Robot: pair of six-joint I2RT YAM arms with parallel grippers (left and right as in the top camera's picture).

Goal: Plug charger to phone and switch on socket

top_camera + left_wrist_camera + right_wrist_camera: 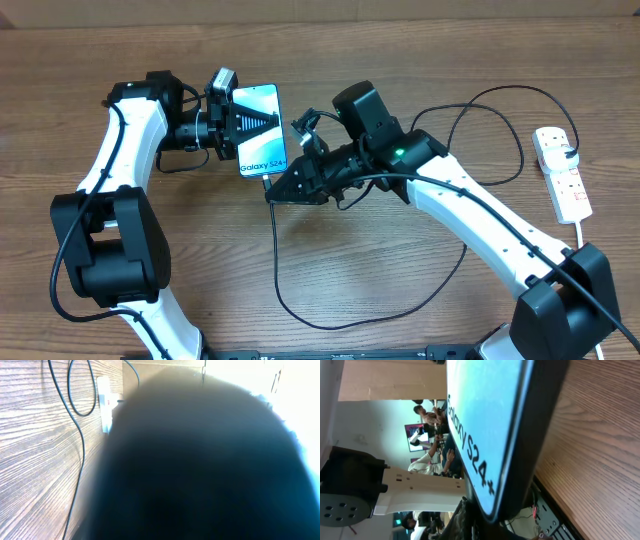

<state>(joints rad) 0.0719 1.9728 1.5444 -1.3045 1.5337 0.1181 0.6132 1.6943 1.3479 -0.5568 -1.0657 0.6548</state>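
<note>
The left gripper [240, 130] is closed on the phone [262, 105], clamping it from its long side. The phone sits screen-up directly in front of that gripper, and its "Galaxy S24" end points toward the right gripper [278, 192]. In the left wrist view a dark blur right against the lens hides this gripper's own fingers.

The right gripper is pinched shut just below the lettered end of the phone, very near its short edge. The charger [275, 260] comes out from between its fingertips. The connector tip shows there, right at the phone's edge, and seems to touch the phone. From this gripper the thin black cable drops toward the near edge of the bench [400, 60]. It then loops under the right arm and rises in a wide arc to the socket [562, 175].

The socket lies flat on the bench, well apart from both grippers and far out beyond the right arm. In the right wrist view the phone [485, 420] fills the frame just ahead of the fingers, its dark edge above the wood.
</note>
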